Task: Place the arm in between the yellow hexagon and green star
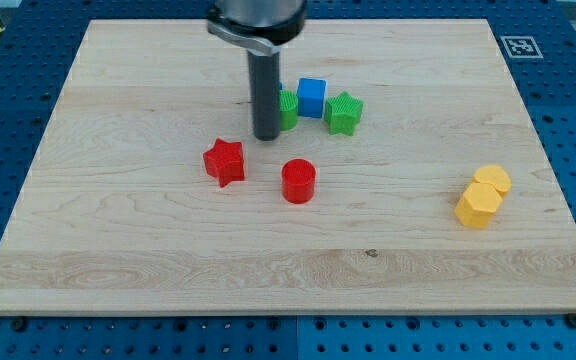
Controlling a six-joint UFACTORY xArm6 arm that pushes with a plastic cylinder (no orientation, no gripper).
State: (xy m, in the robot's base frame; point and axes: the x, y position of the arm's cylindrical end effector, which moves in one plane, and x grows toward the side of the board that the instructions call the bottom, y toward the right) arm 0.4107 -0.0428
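The yellow hexagon [476, 206] sits near the board's [118, 250] right edge, touching a yellow round block [492, 180]. The green star [344, 113] is near the top middle, well apart from it. Two yellow, two green, two red and two blue [311, 97]. Neither block has a long side. The rod stands straight up, my tip [266, 136] touching the other green block [286, 109]. No claw here.
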